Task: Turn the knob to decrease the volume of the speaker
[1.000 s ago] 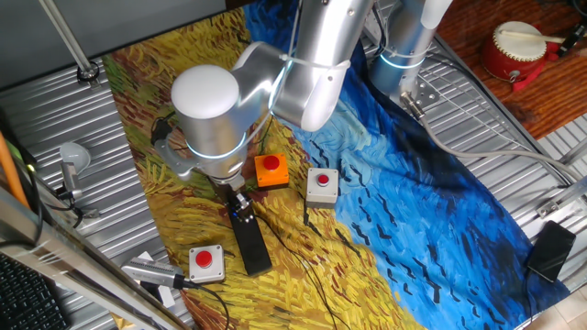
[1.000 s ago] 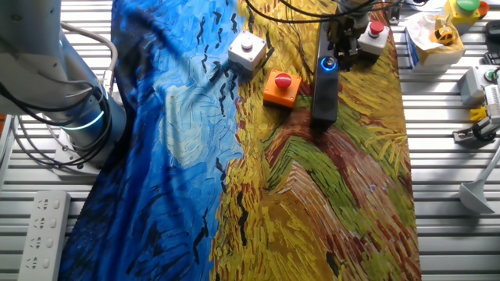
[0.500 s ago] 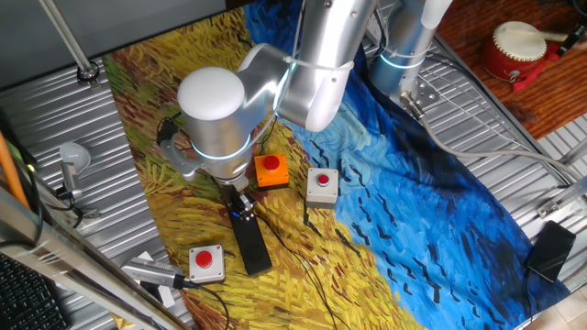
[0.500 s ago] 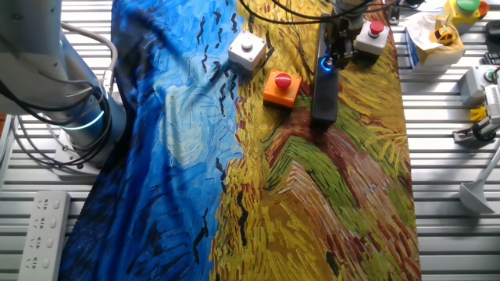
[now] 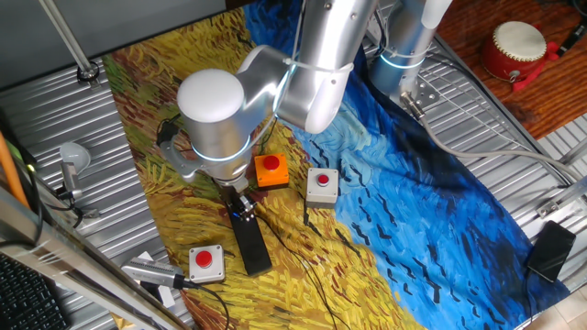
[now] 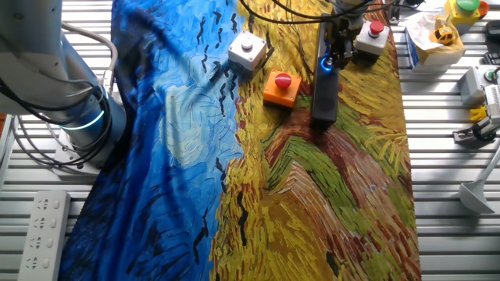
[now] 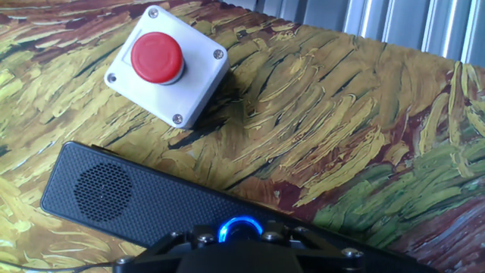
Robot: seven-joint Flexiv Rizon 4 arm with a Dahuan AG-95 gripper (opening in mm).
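Observation:
The speaker (image 5: 252,247) is a long flat black bar on the painted cloth; it also shows in the other fixed view (image 6: 323,97) and in the hand view (image 7: 144,199). Its knob (image 7: 241,228) glows blue near the bar's middle and shows as a blue glint in the other fixed view (image 6: 326,64). My gripper (image 7: 241,241) stands straight down over the bar's middle, with a finger close on each side of the lit ring and the jaws closed in on the knob. In the fixed views the gripper (image 5: 239,207) (image 6: 331,51) hides most of the knob.
A white box with a red button (image 7: 167,64) (image 5: 206,261) (image 6: 372,35) lies beside the speaker's long side. An orange box with a red button (image 5: 271,170) (image 6: 281,87) and another white button box (image 5: 321,185) (image 6: 247,51) sit beside the speaker. Thin cables cross the cloth.
A second ago the gripper stood slightly higher and the knob's blue light showed more fully; it then came down onto the knob. The drumstick has left the top of the red drum in the last half second.

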